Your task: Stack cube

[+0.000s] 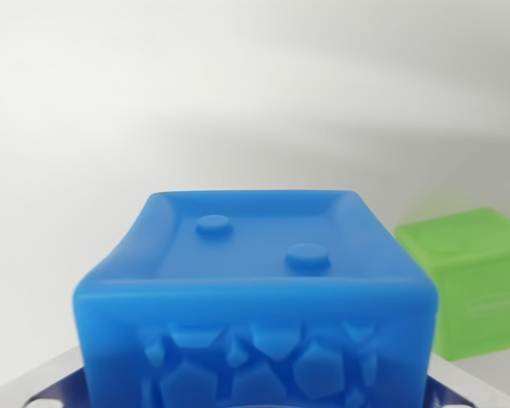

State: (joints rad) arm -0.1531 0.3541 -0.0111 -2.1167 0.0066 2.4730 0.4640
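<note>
Blue cube (255, 297) filling the wrist view's lower centre, pinched-looking sides, jaws showing on either side but grip cannot be told, green cube (476, 285) just beside at the wrist view's right, apart, pale open surface (153, 102) beyond.

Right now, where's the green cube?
In the wrist view, the green cube sits at the right edge, beside and slightly behind the blue cube filling the lower centre.

A plain white tabletop (110, 102) carries the green cube (480, 280) at the wrist view's right.
</note>
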